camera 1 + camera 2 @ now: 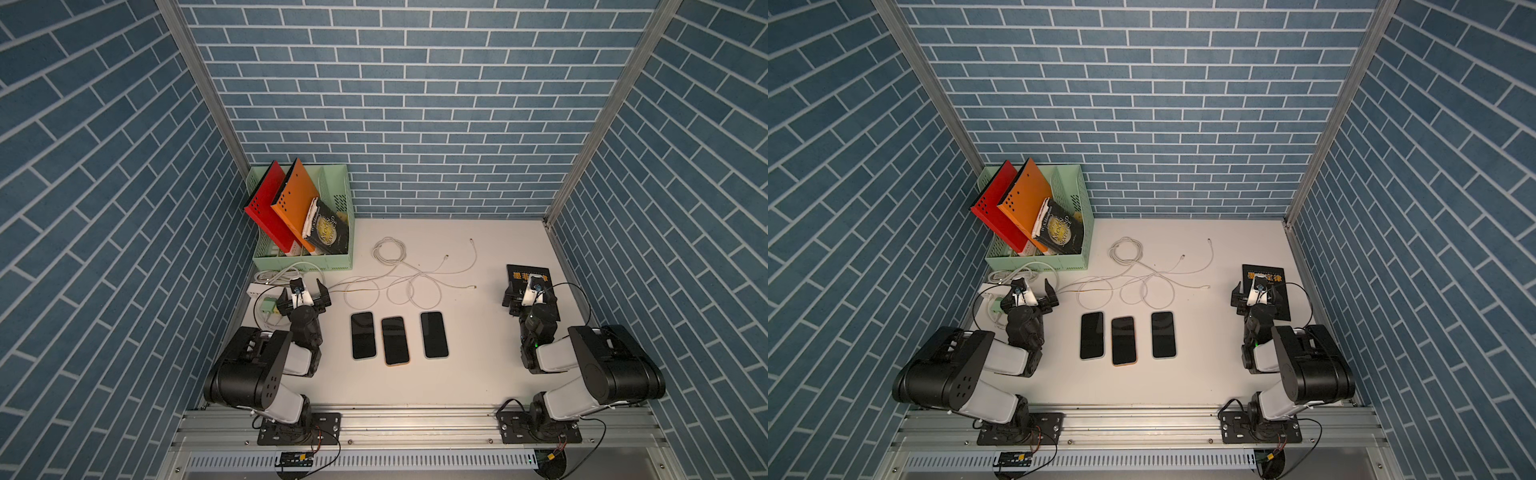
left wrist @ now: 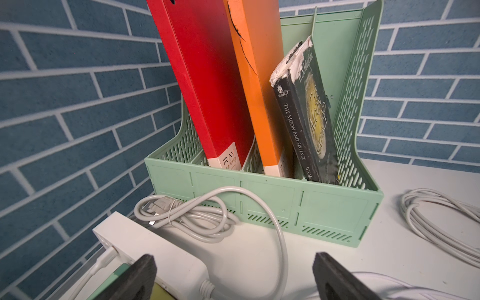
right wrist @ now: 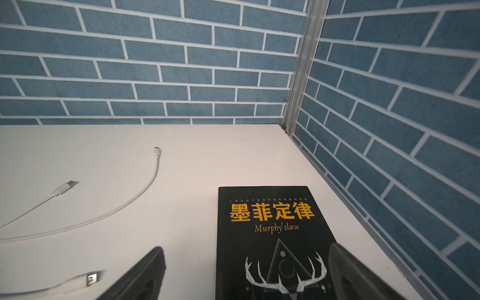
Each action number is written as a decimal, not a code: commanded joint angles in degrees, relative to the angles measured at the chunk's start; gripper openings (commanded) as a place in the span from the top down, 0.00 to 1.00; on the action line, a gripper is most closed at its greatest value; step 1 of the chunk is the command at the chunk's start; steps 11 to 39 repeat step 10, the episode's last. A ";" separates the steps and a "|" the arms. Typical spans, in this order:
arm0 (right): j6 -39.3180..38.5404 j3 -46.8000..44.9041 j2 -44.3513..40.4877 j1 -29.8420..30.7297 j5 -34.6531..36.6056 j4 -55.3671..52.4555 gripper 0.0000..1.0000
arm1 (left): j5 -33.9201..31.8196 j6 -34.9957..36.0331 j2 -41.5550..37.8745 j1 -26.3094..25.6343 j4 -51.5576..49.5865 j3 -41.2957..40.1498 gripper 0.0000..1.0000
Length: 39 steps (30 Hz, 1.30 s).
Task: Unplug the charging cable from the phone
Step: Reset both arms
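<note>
Left claw [image 1: 303, 291] hangs wide open and empty above the power strip [image 1: 257, 289] at the left edge of the desk [image 1: 469, 365]. In its wrist view the spread jaws frame the strip's bundled cord and the green rack [image 2: 272, 202] of folders behind, with nothing between them. The right claw [image 1: 531, 293] is just as wide and just as empty, poised over a black book [image 3: 275, 233] near the right edge. Both arms sit folded back at the sides, which, I judge, keeps the middle of the desk clear. There the three phones [image 1: 395, 340] lie flat, screens up and dark, side by side in a tidy row, short ends toward the back wall. Beyond them the white cables [image 1: 409, 286] trail in loose loops from the strip's side across the desk. Three plugs [image 1: 475, 286] lie bare on the surface, each well apart from every phone, and the right wrist view shows their metal tips exposed. In both top views no cable reaches any phone, though the ports are too small to check. By that lay I judge the unplugging done. The slack loops suggest cables under no tension, and the parked, open claws suit a rest pose rather than an approach. Should a plug prove seated after all, one claw would need to pin the phone while the other draws the plug straight out.
</note>
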 commanded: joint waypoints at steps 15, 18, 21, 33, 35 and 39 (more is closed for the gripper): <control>-2.30 1.13 -0.04 -0.49 -5.82 0.81 0.00 | 0.04 0.40 -0.05 0.39 0.95 0.59 0.00; -2.30 1.13 -0.04 -0.49 -5.82 0.81 0.00 | 0.04 0.40 -0.05 0.39 0.95 0.59 0.00; -2.30 1.13 -0.04 -0.49 -5.82 0.81 0.00 | 0.04 0.40 -0.05 0.39 0.95 0.59 0.00; -2.30 1.13 -0.04 -0.49 -5.82 0.81 0.00 | 0.04 0.40 -0.05 0.39 0.95 0.59 0.00; -2.30 1.13 -0.04 -0.49 -5.82 0.81 0.00 | 0.04 0.40 -0.05 0.39 0.95 0.59 0.00; -2.30 1.13 -0.04 -0.49 -5.82 0.81 0.00 | 0.04 0.40 -0.05 0.39 0.95 0.59 0.00</control>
